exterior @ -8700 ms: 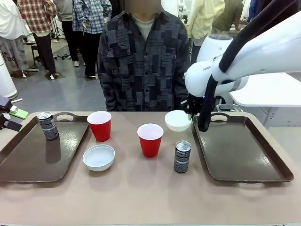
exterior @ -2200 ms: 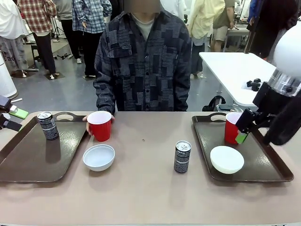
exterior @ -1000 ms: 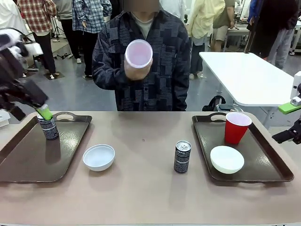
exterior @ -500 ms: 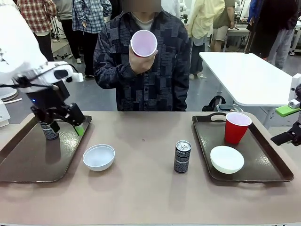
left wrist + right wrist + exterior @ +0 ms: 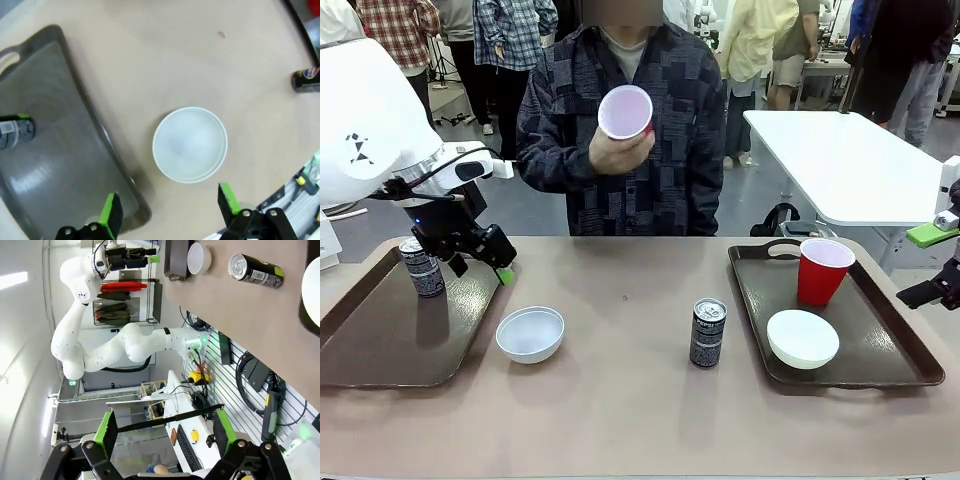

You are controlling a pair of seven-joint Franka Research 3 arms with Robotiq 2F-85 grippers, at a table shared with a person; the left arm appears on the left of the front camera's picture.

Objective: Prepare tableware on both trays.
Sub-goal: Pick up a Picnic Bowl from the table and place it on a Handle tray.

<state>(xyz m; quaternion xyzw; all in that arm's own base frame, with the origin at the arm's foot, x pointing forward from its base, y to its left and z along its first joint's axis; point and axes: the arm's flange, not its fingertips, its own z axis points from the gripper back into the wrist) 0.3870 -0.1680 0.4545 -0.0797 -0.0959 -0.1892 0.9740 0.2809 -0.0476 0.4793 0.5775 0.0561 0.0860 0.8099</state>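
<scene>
Left tray carries a can; bowl and second can sit between trays; right tray holds cup behind second bowl.

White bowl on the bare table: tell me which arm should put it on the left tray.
Left. The left gripper hangs open over the left tray's right edge, short of the bowl, which sits centred ahead of it in the left wrist view, with the left tray right beside it. The right gripper is out past the right tray.

On the tan bench are set a left tray and a right tray; between them a white bowl and a black drink can are stood apart
</scene>
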